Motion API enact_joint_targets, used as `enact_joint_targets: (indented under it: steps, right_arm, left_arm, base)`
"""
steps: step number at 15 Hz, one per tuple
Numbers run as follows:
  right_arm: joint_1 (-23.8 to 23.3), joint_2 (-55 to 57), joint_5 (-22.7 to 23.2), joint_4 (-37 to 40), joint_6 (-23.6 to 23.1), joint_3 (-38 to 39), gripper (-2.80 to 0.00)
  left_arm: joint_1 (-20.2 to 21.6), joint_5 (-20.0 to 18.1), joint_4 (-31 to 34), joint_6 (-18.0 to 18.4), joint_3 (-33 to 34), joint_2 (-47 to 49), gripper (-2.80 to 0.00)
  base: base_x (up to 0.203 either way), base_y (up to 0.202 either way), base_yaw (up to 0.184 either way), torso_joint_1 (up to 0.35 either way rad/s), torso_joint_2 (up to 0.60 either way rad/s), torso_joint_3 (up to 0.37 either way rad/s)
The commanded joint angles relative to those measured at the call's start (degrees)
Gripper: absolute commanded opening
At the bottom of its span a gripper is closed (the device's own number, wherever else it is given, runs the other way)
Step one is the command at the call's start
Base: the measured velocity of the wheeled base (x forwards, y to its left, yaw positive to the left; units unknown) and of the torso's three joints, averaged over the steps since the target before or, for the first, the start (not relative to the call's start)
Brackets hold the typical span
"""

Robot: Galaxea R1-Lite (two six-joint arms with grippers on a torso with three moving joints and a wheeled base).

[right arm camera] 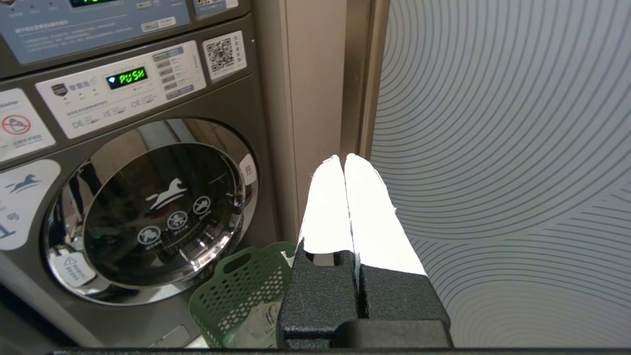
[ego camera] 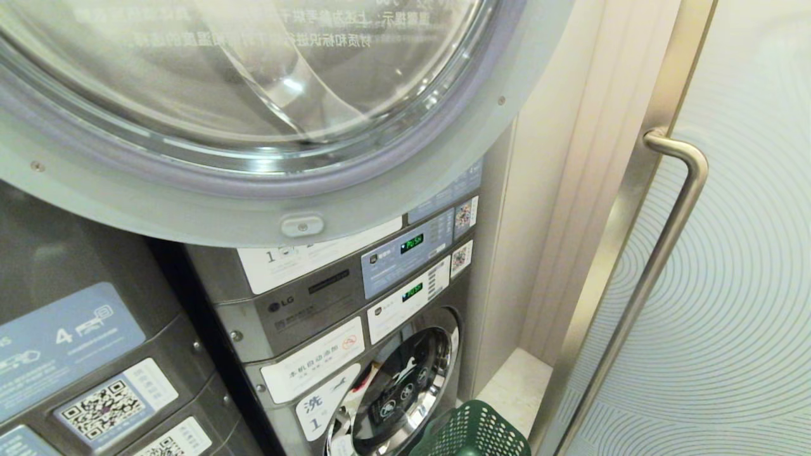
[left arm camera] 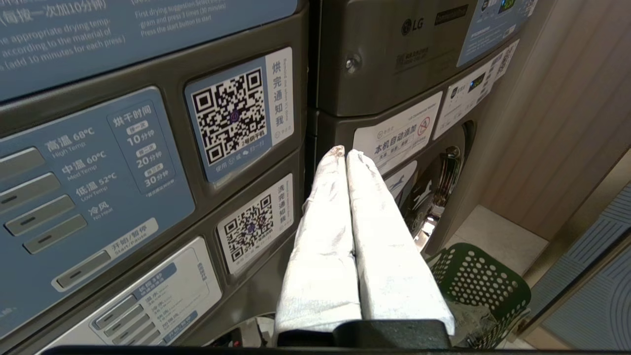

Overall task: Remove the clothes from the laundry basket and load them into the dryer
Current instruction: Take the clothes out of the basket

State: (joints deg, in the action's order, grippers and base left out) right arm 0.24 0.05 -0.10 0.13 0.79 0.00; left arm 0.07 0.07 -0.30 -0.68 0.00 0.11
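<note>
So the robot's facing a stack of LG machines with the dryer door (ego camera: pixel 253 126) hanging open up high, right in front of its head. The green laundry basket (ego camera: pixel 472 434) is sitting on the floor, tucked in the corner between the lower washer (ego camera: pixel 405 380) and the frosted sliding door (ego camera: pixel 728 285). Something pale is lying in the bottom of it, probably the clothes. Both grippers are pinched fully closed and holding nothing: left gripper (left arm camera: pixel 345 154), right gripper (right arm camera: pixel 343 159). The basket is sitting below and ahead of both sets of fingers, and I'd say the right one is nearer. It'll need to reach down before anything goes up.
</note>
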Motion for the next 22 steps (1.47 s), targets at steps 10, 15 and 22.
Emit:
enact_joint_targets:
  steps: [10,15,22]
  right_arm:
    - [0.0,0.0,0.0,0.0,-0.1,0.0,-2.8]
    - [0.0,0.0,0.0,0.0,-0.1,0.0,-2.8]
    - [0.0,0.0,0.0,0.0,-0.1,0.0,-2.8]
  left_arm:
    - [0.0,0.0,0.0,0.0,0.0,0.0,-2.8]
    - [0.0,0.0,0.0,0.0,0.1,0.0,-2.8]
    - [0.0,0.0,0.0,0.0,0.1,0.0,-2.8]
  base:
    - [0.0,0.0,0.0,-0.074,0.16,0.084]
    - [0.0,0.0,0.0,-0.096,0.2,0.103]
    - [0.0,0.0,0.0,-0.131,0.29,0.154]
